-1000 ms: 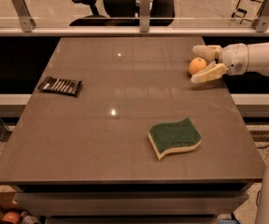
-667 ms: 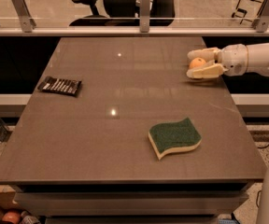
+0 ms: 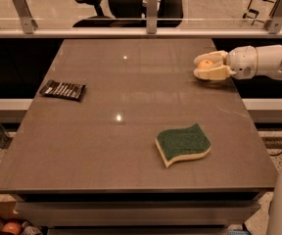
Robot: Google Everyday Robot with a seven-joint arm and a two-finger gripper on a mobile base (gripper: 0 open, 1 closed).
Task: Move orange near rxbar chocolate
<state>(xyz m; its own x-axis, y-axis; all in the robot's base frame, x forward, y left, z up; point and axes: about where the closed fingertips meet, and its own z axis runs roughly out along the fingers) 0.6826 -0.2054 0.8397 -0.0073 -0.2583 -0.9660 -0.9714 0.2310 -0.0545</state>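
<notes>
We have one camera view, looking down at a broad brown-grey counter [image 3: 131, 146] with a smooth, slightly glossy top that catches two small spots of light. Behind its far edge runs a glass railing on metal posts [image 3: 152, 4], and beyond the glass a dark office chair [image 3: 97, 4] stands on a pale floor.

The rxbar chocolate [image 3: 62, 89] lies flat near the counter's left edge, a dark wrapper with rows of white lettering that we cannot read. A wavy green-and-yellow sponge [image 3: 183, 145] lies toward the front right, well apart from the bar.

A white arm [image 3: 263, 60] reaches in from the right, and its end effector [image 3: 199, 66] sits over the far right part of the counter. Its two cream-coloured fingers [image 3: 212, 74] are drawn in narrowly around the orange [image 3: 205, 63], one on each side and touching it, so the fruit is held between them. We cannot tell whether the orange rests on the counter or is raised just above it. It is on the opposite side from the rxbar chocolate, well apart from it.
</notes>
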